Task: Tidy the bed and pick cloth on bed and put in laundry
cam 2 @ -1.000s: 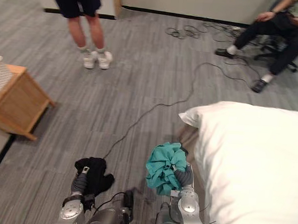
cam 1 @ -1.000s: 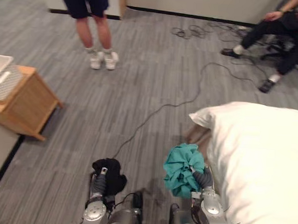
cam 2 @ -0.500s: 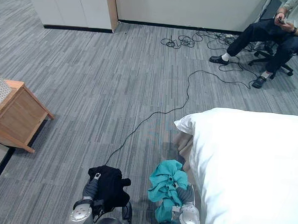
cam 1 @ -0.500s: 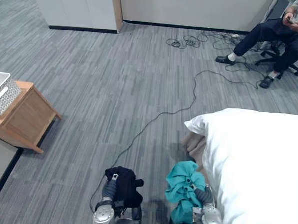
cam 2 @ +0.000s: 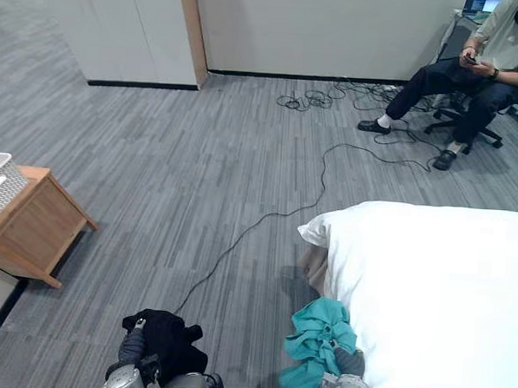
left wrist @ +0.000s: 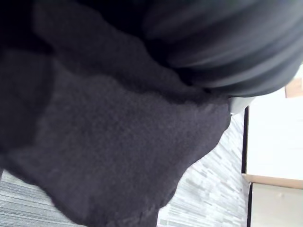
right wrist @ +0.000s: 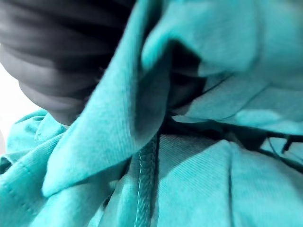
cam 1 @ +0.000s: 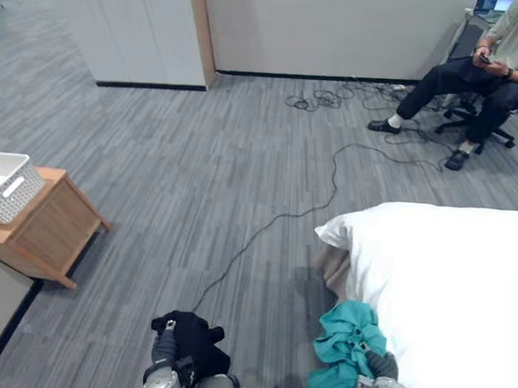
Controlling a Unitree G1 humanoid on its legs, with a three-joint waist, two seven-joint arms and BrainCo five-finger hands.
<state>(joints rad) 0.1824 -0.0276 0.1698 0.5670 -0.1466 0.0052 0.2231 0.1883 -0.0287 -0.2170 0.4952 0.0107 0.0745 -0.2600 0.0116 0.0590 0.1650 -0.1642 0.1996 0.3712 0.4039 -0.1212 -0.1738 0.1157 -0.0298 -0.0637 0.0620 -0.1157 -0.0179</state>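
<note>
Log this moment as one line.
left hand: black cloth | right hand: teal cloth | bed: robot's right | white basket: on wooden stand

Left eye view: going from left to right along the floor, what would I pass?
Wooden table bearing a white basket → black cloth → teal cloth → white bed.

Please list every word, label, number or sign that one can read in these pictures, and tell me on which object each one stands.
None: no word, number or sign can be read in any view.
The black cloth and the teal cloth show no print or label.
The white basket, the wooden side table and the white bed look plain.
</note>
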